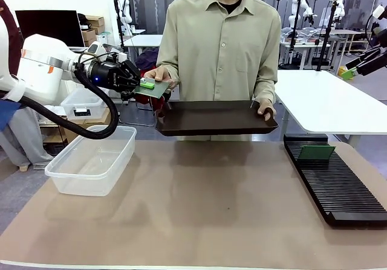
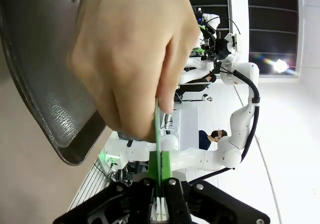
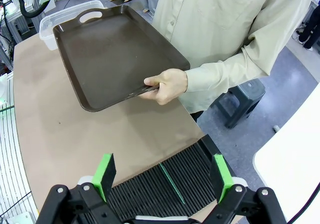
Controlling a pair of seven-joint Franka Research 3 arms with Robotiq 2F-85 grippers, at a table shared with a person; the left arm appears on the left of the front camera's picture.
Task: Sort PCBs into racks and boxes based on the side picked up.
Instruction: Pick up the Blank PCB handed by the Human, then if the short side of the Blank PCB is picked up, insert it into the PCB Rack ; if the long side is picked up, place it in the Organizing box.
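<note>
My left gripper point(image 1: 138, 84) is shut on one end of a green PCB point(image 1: 155, 88), held in the air to the left of the person. The person's hand point(image 1: 158, 73) still grips the board's other end. In the left wrist view the PCB point(image 2: 158, 134) runs edge-on from my shut gripper point(image 2: 160, 184) up into the person's fingers point(image 2: 130, 58). A second PCB point(image 1: 315, 152) stands in the far end of the black rack point(image 1: 338, 188) at the right. My right gripper point(image 3: 164, 173) hangs open above the rack point(image 3: 150, 189), over that slotted PCB point(image 3: 171, 183). The clear box point(image 1: 91, 161) sits at the table's left.
With the other hand point(image 1: 266, 110) the person holds a dark handled tray point(image 1: 211, 118) over the table's far edge, tilted towards me. A smaller clear lidded bin point(image 1: 81, 104) stands behind the box. The brown table mat point(image 1: 205, 209) stretches between box and rack.
</note>
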